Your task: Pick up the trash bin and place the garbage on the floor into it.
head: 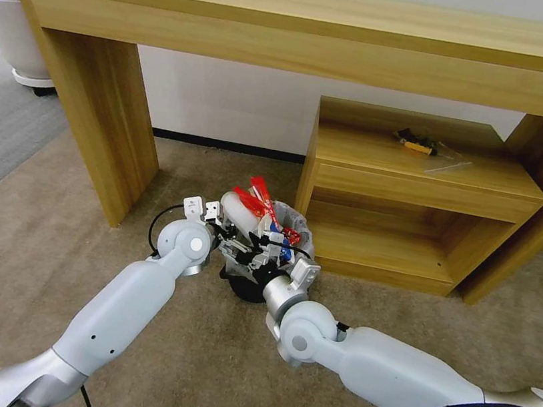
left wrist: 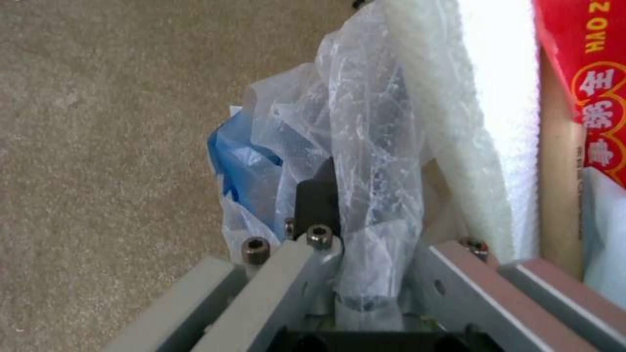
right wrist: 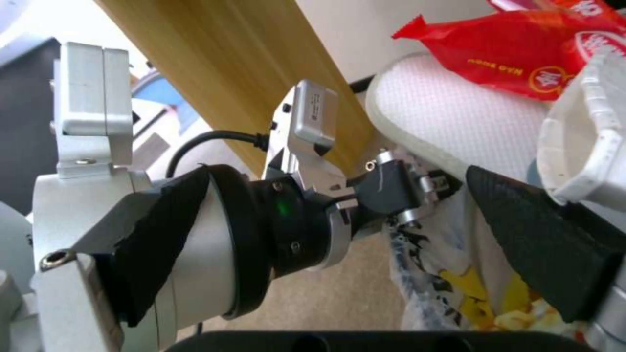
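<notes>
Far left of the low cabinet [head: 386, 199]: open floor [head: 42, 252], beige carpet, the widest room for any swing.

Nearer the cabinet: desk leg [head: 101, 119], a hard edge behind and to the left of the work.

Just left of the cabinet's front corner: left gripper [head: 229, 241], pressed together on the rim of the trash bin [head: 247, 289], crinkled liner pinched between the fingers [left wrist: 316, 195].

Same spot: bin tilted, standing close to the cabinet's left side. Cannot tell whether the base is clear of the carpet.

Heaped above the rim: garbage [head: 255, 198], namely red wrappers, a white slipper, a crushed cup and a wooden stick. Judged overfull.

On the bin's near side: right gripper [head: 270, 257], fingers spread wide, one pad beside the cup, holding nothing.

Step in hand, as judged: steadying the loaded bin.
- Grip the hard rim, not the liner alone. The film looks likely to slip or tear.
- Level the bin before any lift, or the tall wrappers may tip out.
- Bring the spread pads to the bin wall for support.
- Move toward the open carpet, away from the cabinet's side and the desk leg.
</notes>
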Motion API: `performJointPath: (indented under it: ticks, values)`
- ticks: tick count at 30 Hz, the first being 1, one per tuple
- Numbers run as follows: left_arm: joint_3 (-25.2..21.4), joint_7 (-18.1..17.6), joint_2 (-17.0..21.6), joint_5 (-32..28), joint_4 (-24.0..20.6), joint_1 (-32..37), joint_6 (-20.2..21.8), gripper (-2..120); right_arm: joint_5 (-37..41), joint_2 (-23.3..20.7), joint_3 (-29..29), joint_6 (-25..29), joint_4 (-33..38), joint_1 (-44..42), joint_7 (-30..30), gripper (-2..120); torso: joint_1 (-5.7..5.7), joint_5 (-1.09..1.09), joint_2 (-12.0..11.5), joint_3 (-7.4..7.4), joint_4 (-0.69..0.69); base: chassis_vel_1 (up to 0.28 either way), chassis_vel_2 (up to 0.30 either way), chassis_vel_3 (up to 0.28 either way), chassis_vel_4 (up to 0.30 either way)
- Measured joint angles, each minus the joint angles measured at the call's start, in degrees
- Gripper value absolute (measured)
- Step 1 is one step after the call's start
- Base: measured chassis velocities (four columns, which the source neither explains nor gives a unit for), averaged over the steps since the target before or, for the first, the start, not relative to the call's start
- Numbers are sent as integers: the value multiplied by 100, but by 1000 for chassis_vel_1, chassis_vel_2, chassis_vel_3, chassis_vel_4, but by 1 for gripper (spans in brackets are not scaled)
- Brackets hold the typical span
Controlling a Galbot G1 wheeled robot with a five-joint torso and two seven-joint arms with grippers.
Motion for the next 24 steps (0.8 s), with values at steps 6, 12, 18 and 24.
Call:
performJointPath:
  ticks: [6, 12, 18, 24]
  values:
    - [-33, -49, 42, -146, -157, 81, 1, 0, -149, -9, 217, 88, -147, -263, -125, 100, 0, 1, 0, -1, 4, 0, 0, 0, 0]
    - [-26, -45, 16, -136, -67, 46, -1, 0, -148, -12, 365, 153, -151, -347, -226, 100, 0, -1, 0, -1, -2, 0, 0, 0, 0]
    - [-5, -41, -31, -120, 28, -12, -1, 0, -152, -38, 468, 173, -193, -383, -320, 100, 0, 0, 0, -1, 1, 0, 0, 0, 0]
    - [14, -41, -111, -90, 133, -46, 3, 0, -146, -47, 563, 212, -166, -417, -393, 100, 0, 0, 0, -1, 0, 0, 0, 0, 0]
